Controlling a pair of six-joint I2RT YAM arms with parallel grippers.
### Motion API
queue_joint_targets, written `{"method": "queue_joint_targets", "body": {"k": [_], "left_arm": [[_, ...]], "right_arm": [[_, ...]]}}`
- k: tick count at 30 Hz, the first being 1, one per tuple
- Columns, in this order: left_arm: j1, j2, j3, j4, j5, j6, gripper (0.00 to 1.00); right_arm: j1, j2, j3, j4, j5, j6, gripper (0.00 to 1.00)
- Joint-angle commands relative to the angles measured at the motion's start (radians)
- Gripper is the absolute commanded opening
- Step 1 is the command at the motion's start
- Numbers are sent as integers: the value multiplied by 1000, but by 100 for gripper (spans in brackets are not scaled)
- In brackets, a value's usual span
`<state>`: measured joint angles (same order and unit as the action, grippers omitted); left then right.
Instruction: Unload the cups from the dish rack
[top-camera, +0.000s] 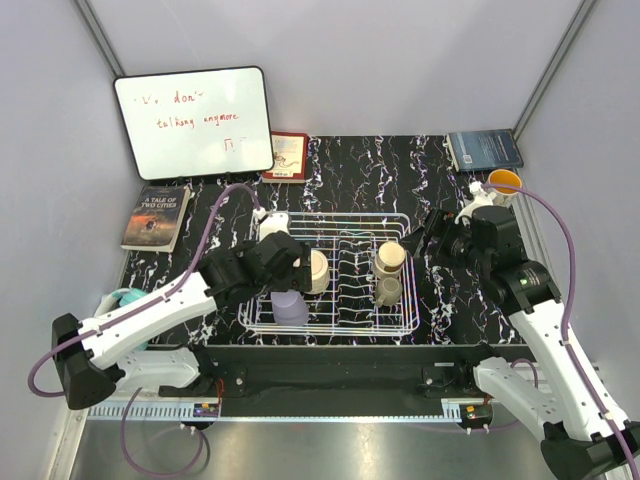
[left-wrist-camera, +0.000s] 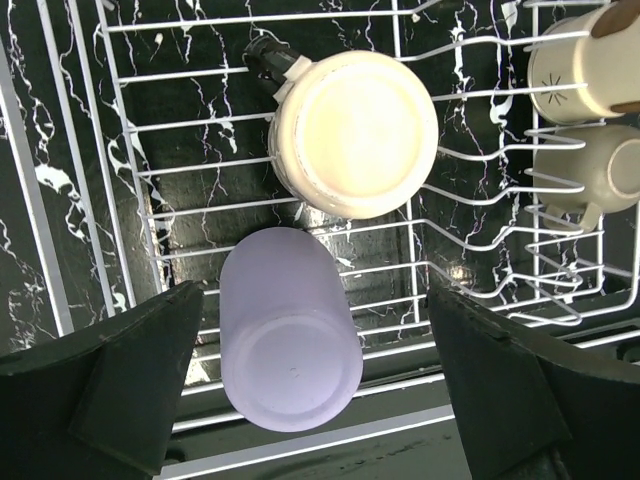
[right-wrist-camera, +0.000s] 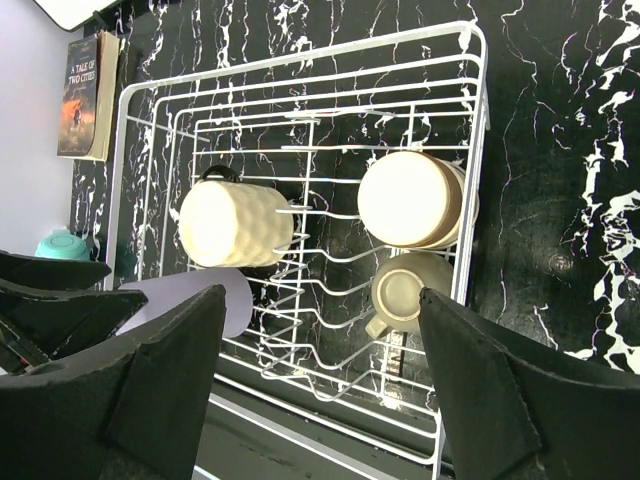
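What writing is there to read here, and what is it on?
"don't talking anymore": red handwriting on the whiteboard; other marks unclear.
"A TALE OF TWO CITIES": cover of the left book.
Red book and blue book at the back: too small to read.

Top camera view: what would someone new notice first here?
The white dish rack sits in the middle of the black marbled table, with a lavender cup at its near left corner and a cream cup just behind it. The left gripper hangs open over the lavender cup. A whiteboard with red handwriting stands at the far left.
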<state>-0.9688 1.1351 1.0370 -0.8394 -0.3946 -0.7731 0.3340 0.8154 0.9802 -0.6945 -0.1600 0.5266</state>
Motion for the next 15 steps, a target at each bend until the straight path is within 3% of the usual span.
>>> {"method": "queue_joint_targets", "body": {"k": [1,15], "left_arm": [[-7,-24,-9,-6,-40,-84,99],[-47,-40,-74,-47,-33,-169,98]], "right_arm": [[11,-5,5,16,-15,-28,86],[43,19,-12,36,-1,-31,85]]}}
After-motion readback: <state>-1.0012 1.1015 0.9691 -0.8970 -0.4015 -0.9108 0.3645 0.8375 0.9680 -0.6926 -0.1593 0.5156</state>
